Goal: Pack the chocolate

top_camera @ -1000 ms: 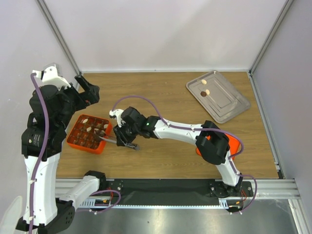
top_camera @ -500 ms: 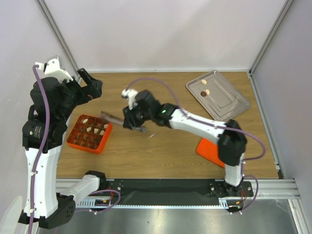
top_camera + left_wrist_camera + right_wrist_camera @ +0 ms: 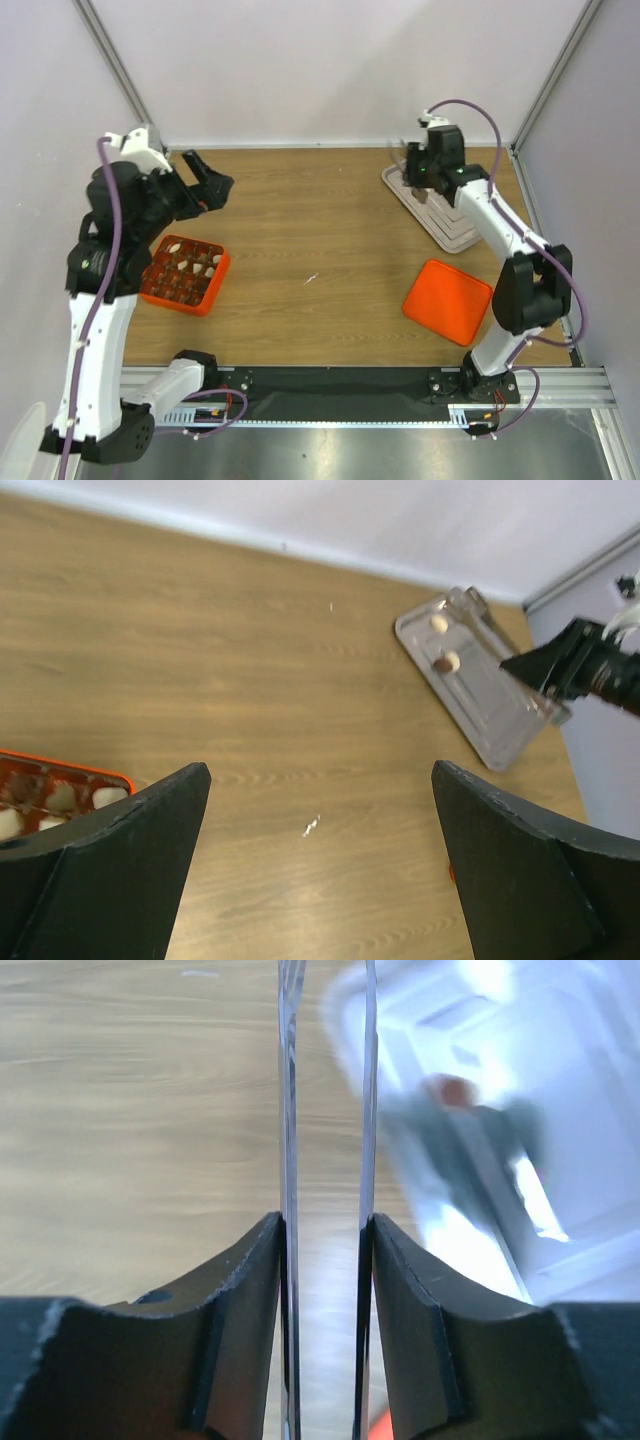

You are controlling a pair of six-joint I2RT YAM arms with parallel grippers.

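Between the fingers (image 3: 240, 1290) of the right gripper (image 3: 325, 1222) sit the tongs (image 3: 290, 1110), clamped at the handle end. The two thin blades run straight out from the pads, parallel and a little apart, with nothing between them that I can see. Their tips reach out past the near rim of the tray (image 3: 560, 1050). A blurred reddish-brown blob on the metal lies ahead of the blades and off to their right, so the tongs would have to swing right and go down to straddle it.

From the other wrist the chocolate (image 3: 447, 662) on the tray is clearer. There is a brown piece near the middle, perhaps with a pale one touching it, though it is too small to tell. A cream piece (image 3: 438, 624) sits apart toward the far end. Both are rounded lumps with no real long axis, so I judge the tongs can close from any side.

The left gripper (image 3: 320, 770) hangs spread wide and empty, high above the box (image 3: 172, 300). Several box cells already hold pieces, some cream and some dark. It is well apart from the tray across the table (image 3: 320, 230), so the right arm is much nearer. The lid (image 3: 448, 301) lies flat between the tray and the arm bases.
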